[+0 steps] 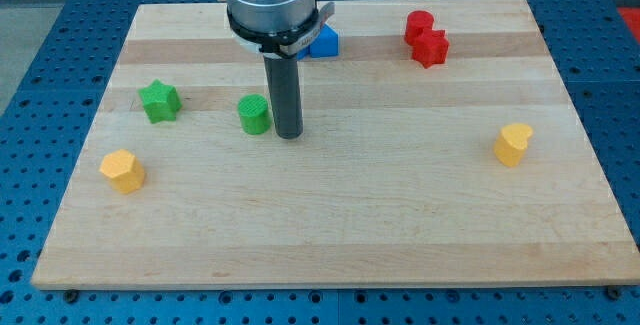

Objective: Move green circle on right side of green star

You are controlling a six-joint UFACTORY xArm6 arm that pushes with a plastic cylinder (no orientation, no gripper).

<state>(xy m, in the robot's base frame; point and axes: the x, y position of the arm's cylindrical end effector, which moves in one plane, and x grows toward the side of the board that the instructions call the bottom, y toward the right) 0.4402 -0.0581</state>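
Wooden board (pixel 330 245) on a blue pegboard bench. Far left just below the view's middle: yellow block (pixel 123 171), roughly pentagon-like, shape hard to call. Up and right of it, green star (pixel 159 101). Right of the star, with a gap, green circle (pixel 254 114), a short cylinder standing upright. My tip (pixel 288 135) is just beside the circle's right edge, very close, contact unclear. No jaws on this tool, just a bare rod holding nothing. Behind the rod, near the view's top, blue block (pixel 323 41), partly hidden. Further right, two red blocks touching: red cylinder (pixel 418 25), red block (pixel 431 49). Far right, yellow heart-ish block (pixel 513 144).
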